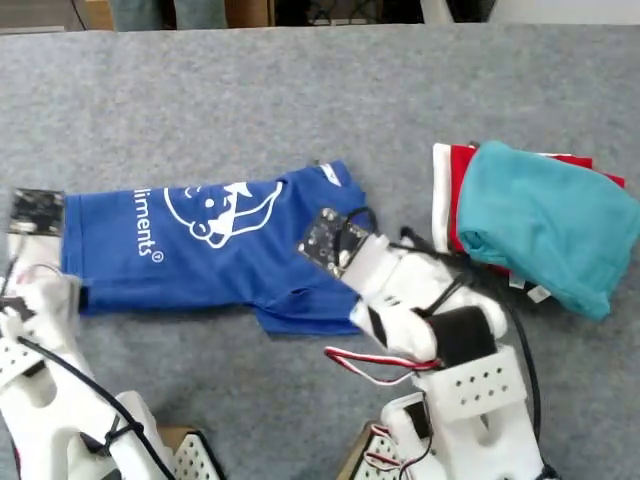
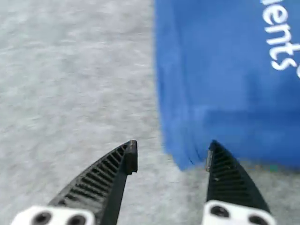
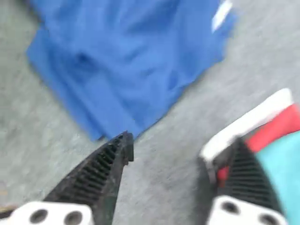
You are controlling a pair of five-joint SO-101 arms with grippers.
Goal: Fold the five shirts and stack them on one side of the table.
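While gaping wide, left tool (image 2: 172,150), right tool (image 3: 183,140) empty.

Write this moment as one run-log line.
blue shirt: partly folded; teal shirt: tops stack; left pincer: open at blue shirt's corner; right pincer: open between blue shirt and stack

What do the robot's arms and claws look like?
Both arms, left arm and right arm, are chunky white plastic with black cables; the right one also has red and white wires. The left claw and right claw have black, pointy, ridged fingers on white bases.
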